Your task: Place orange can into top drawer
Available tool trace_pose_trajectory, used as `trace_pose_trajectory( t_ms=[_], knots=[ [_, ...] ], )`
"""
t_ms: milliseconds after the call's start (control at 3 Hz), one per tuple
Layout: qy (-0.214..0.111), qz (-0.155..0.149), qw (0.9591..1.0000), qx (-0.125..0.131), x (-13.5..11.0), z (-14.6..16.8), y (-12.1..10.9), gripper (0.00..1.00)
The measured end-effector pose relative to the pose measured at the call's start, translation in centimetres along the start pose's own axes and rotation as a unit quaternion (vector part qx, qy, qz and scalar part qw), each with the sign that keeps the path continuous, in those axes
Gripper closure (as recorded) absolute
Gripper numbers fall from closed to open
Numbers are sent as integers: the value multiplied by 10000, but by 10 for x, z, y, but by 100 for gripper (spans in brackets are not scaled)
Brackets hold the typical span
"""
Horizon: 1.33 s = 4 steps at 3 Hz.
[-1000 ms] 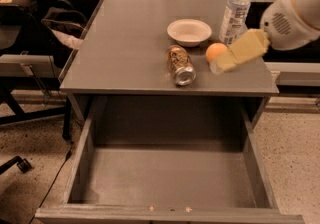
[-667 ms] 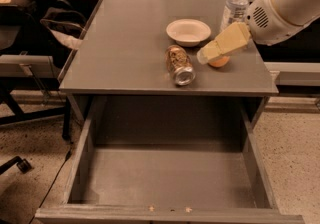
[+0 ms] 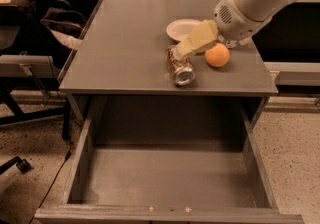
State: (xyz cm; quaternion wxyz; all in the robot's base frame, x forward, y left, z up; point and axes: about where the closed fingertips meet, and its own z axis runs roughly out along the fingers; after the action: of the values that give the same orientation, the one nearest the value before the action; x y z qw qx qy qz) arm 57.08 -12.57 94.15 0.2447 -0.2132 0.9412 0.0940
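Shifted left since the earlier frame: gripper (image 3: 187,48) has come off the orange fruit (image 3: 217,54) and now sits at the far end of the orange can (image 3: 180,65). Can lies on its side on the worktop (image 3: 120,53), long axis roughly 12-to-6, silver end toward 6. Gripper reaches it from 2 o'clock; it is spread open. Top drawer (image 3: 165,178) stands open at the can's 6 o'clock.

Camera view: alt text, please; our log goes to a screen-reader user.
The gripper reaches from the right to the far end of the orange can, lying on its side near the front edge of the grey desk. An orange fruit sits right of it, a white dish behind, and the top drawer stands open below.
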Motion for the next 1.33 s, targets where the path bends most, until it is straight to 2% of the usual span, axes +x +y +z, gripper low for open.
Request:
trace_pose_trajectory(
  t_ms=[333,667,1000,1333],
  knots=[
    [154,-155,9996,-179,-10,15,21,0],
    [154,-152,9996,-179,-10,15,21,0],
    [111,219,9994,-254,-8,24,15,0],
    [64,348,9985,-418,-16,39,24,0]
  ],
)
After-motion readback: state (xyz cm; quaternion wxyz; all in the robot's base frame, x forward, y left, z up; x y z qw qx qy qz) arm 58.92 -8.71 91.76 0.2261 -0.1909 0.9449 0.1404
